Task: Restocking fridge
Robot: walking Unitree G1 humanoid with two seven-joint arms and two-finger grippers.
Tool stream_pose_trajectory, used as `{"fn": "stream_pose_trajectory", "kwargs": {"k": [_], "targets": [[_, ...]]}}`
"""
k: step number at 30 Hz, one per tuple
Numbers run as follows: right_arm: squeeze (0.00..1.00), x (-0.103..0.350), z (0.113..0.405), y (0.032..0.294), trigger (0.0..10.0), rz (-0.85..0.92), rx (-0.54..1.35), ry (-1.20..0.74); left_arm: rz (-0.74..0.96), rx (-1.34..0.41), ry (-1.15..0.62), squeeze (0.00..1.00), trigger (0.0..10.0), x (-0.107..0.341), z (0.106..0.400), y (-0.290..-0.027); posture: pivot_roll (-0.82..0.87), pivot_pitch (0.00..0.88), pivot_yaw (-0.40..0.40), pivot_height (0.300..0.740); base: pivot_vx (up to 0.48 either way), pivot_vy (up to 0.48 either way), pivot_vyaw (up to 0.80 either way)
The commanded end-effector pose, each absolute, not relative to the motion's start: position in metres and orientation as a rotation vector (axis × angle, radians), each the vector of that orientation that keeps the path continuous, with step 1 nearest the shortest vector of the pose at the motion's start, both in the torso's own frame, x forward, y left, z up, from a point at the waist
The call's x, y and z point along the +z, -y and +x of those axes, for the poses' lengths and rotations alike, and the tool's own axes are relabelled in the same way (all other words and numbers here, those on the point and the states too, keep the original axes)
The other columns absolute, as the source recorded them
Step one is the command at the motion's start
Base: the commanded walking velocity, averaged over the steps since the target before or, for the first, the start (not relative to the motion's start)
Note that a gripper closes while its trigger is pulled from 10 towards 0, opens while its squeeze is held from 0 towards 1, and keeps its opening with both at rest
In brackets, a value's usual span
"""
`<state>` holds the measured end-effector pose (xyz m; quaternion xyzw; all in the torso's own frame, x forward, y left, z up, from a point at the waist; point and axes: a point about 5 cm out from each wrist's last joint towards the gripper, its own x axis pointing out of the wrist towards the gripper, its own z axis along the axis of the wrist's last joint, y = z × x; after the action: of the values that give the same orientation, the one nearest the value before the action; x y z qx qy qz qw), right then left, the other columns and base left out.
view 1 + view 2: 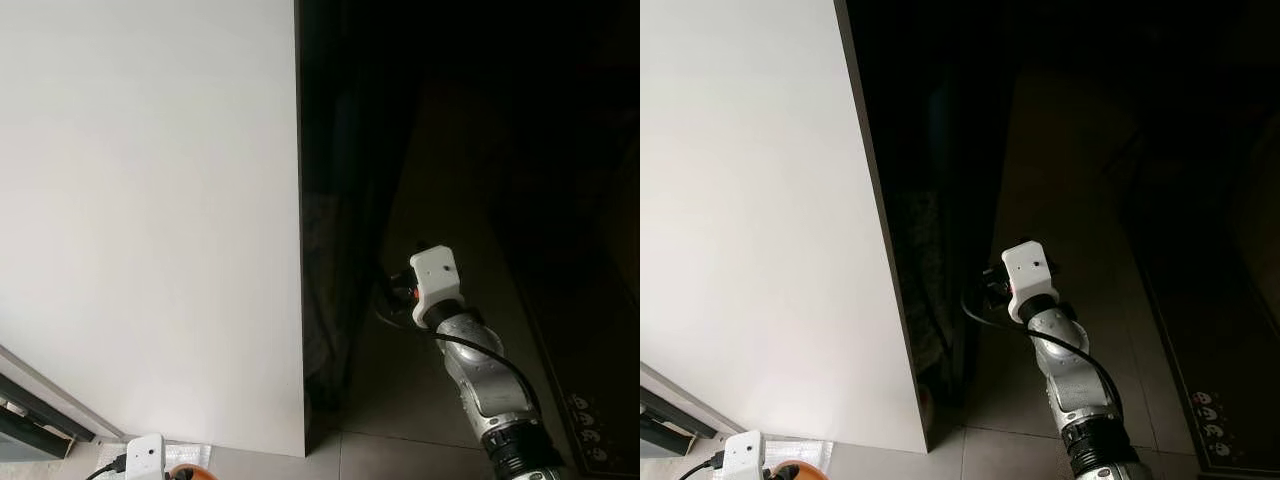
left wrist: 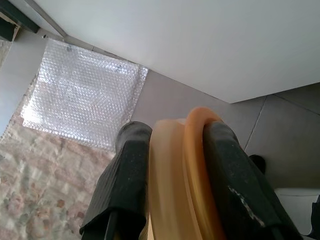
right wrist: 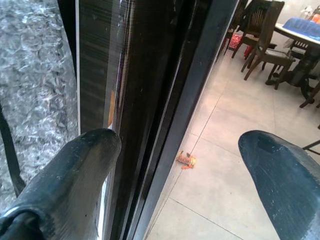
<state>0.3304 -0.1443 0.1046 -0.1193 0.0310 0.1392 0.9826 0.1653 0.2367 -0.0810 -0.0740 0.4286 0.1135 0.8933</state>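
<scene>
A tall white fridge panel [image 1: 150, 200] stands on the left, and the dark edge of a door [image 1: 335, 230] runs beside it. My right gripper [image 1: 392, 292] reaches low to that dark edge. In the right wrist view it [image 3: 182, 145] is open, with the black door edge [image 3: 165, 100] between the fingers and nothing held. My left gripper [image 2: 175, 135] hangs low by the panel's bottom corner, shut on an orange and pale-yellow round-rimmed object [image 2: 192, 165]. That object's orange top [image 1: 190, 472] peeks in at the bottom edge.
A bubble wrap sheet [image 2: 82, 95] lies on the tiled floor next to a patterned rug [image 2: 35, 175]. A small orange scrap [image 3: 185, 160] lies on the tiles. A wooden table and chairs [image 3: 265, 40] stand farther off. A dark panel with white icons [image 1: 585, 430] is at the right.
</scene>
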Motion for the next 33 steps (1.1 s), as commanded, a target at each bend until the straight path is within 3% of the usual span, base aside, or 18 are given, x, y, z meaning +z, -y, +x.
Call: {"fn": "stream_pose_trajectory", "kwargs": {"k": [1, 10, 23, 33], "targets": [[0.0, 0.108, 0.338, 0.144, 10.0, -0.231, 0.28, -0.06, -0.152, 0.219, -0.958, 0.0, 10.0, -0.089, 0.152, -0.231, -0.19, 0.0, -0.005, 0.74, 0.0, 0.0, 0.0], [0.0, 0.115, 0.353, 0.139, 10.0, -0.242, 0.338, -0.062, -0.16, 0.224, -0.955, 0.0, 10.0, -0.089, 0.153, -0.231, -0.18, 0.0, -0.013, 0.74, 0.0, 0.0, 0.0], [0.0, 0.104, 0.348, 0.129, 10.0, -0.257, 0.411, -0.084, -0.158, 0.225, -0.958, 0.0, 10.0, -0.089, 0.152, -0.231, -0.18, 0.0, -0.011, 0.74, 0.0, 0.0, 0.0], [0.0, 0.11, 0.355, 0.136, 10.0, -0.27, 0.369, -0.065, -0.152, 0.218, -0.958, 0.0, 10.0, -0.089, 0.152, -0.231, -0.18, 0.0, -0.012, 0.74, 0.0, 0.0, 0.0]]}}
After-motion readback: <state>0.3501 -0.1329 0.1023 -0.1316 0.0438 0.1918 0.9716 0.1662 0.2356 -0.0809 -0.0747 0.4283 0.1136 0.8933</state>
